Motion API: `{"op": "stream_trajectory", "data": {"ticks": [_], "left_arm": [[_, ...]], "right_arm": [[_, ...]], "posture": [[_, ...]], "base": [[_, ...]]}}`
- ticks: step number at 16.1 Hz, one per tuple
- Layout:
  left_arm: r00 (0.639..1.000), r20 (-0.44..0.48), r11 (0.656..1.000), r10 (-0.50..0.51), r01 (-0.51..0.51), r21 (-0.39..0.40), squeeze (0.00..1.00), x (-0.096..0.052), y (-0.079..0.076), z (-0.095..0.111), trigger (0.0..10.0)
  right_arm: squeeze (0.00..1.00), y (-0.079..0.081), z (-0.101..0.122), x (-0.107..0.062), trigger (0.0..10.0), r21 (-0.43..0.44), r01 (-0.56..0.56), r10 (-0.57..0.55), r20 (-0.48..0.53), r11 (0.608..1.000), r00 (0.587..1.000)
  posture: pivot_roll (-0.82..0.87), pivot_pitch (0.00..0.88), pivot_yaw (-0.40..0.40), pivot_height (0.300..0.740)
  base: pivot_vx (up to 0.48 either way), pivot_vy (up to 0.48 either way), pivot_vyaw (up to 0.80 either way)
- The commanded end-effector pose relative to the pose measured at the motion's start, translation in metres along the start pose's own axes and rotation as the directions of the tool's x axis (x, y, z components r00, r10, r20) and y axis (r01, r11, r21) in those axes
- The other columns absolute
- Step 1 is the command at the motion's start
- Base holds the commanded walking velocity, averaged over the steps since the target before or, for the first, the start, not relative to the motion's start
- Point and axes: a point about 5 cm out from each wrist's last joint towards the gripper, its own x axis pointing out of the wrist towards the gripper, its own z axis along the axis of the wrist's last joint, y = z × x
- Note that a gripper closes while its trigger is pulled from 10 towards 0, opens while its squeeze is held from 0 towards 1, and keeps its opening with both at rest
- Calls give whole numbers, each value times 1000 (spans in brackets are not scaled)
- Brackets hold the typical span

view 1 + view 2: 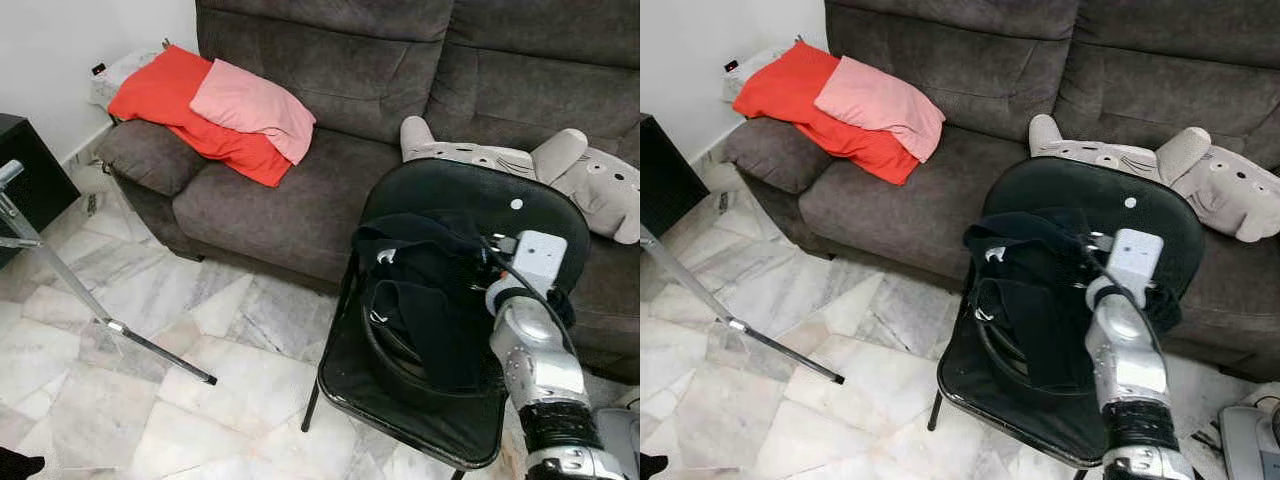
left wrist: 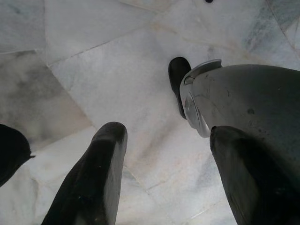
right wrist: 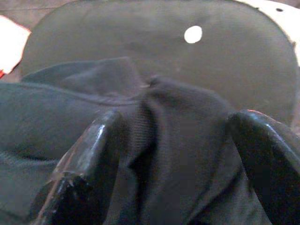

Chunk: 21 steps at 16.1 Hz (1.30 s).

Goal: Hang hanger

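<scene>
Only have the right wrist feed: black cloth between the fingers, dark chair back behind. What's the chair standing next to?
Observer: The black chair stands on the marble floor, directly in front of a grey sofa.
Operator: Any rack nearby?
Observer: A silver metal pole slants down to the floor on the robot's left, apart from the chair. I can't tell what it belongs to.
Operator: Left arm?
Observer: The left gripper hangs over the floor, fingers open, holding nothing.
</scene>
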Motion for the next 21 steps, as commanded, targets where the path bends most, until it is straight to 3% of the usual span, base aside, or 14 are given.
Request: {"op": "stream_trajectory", "data": {"ticks": [1, 4, 5, 6, 7, 9, 12, 14, 17, 19, 20, 21], "left_arm": [[998, -51, 1000, -27, 27, 2, 0, -1, -4, -11, 10000], [998, -52, 1000, -22, 23, 5, 0, -3, 3, -13, 10000], [999, -44, 999, 5, -3, 39, 0, -6, 15, -14, 10000], [998, -15, 998, 55, -54, 21, 0, -8, 29, -10, 10000], [992, 49, 993, 114, -115, 9, 0, -7, 39, 4, 10000], [973, 173, 989, 150, -151, -8, 0, -4, 43, 34, 10000], [949, 304, 995, 84, -96, 26, 0, -2, 37, 70, 10000], [941, 332, 995, 57, -79, 53, 0, -2, 30, 70, 10000], [939, 344, 996, 28, -53, 66, 0, -2, 14, 60, 10000], [937, 348, 997, 26, -48, 55, 0, -3, 11, 59, 10000], [932, 361, 998, 20, -43, 56, 0, -3, 10, 62, 10000], [928, 373, 998, 20, -43, 52, 0, -3, 10, 65, 10000]], "right_arm": [[0, 3, -4, 0, 10000, -7, -13, 12, -16, 1000, 1000], [0, 2, -8, 0, 10000, -14, 13, -13, -28, 1000, 1000], [0, -1, -5, -2, 10000, 10, 53, -53, -6, 999, 999], [0, -2, -4, -4, 10000, 36, 56, -57, 16, 998, 998], [0, 0, -3, -7, 10000, 69, 35, -38, 44, 997, 998], [0, 4, -9, -13, 10000, 47, 5, -8, 60, 999, 998], [0, 14, -19, -26, 10000, 27, -43, 41, 56, 999, 998], [0, 27, -12, -49, 10000, -34, -121, 125, 141, 992, 982], [0, 40, 20, -87, 10000, -71, -240, 250, 332, 968, 909], [0, 47, 20, -99, 10000, -131, -317, 343, 326, 939, 881], [0, 48, 13, -100, 10000, -199, -309, 358, 294, 930, 886], [0, 44, 9, -98, 10000, -192, -283, 327, 268, 940, 906]], "posture": [[-100, 202, 17, 740], [-99, 204, 18, 740], [-106, 205, 18, 740], [-105, 205, 18, 740], [-103, 207, 18, 740], [-98, 205, 18, 740], [-104, 202, 20, 740], [-119, 204, 21, 740], [-146, 203, 22, 740], [-157, 198, 20, 740], [-159, 187, 18, 740], [-151, 181, 19, 740]], "base": [[0, 0, 0], [0, 0, 0], [0, 0, 0], [0, 0, 0], [0, 0, 0], [0, 0, 0], [0, 0, 0], [0, 0, 0], [0, 0, 0], [0, 0, 0], [0, 0, 0], [0, 0, 0]]}}
